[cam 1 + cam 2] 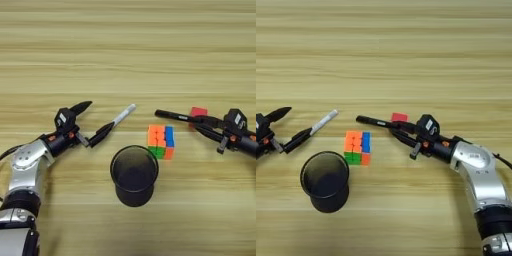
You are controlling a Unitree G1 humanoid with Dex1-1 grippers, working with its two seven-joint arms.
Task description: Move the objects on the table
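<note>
The right hand (398, 131) pinches the slim black marker (372, 121), which sticks out past its fingers. The small red block (399, 117) sits just behind it. The left hand (92, 120) is wide open, its lower finger touching the silver-white marker (122, 115). Between both hands sit the puzzle cube (161, 141) and black mesh cup (134, 175) on the worktop (128, 50).

I see a wooden table (128, 50) with smooth, matt planks. The puzzle cube (161, 141) looks like bright plastic. The cup (134, 176) is black mesh, dull. My arms have shiny silver metal shells (478, 167).
</note>
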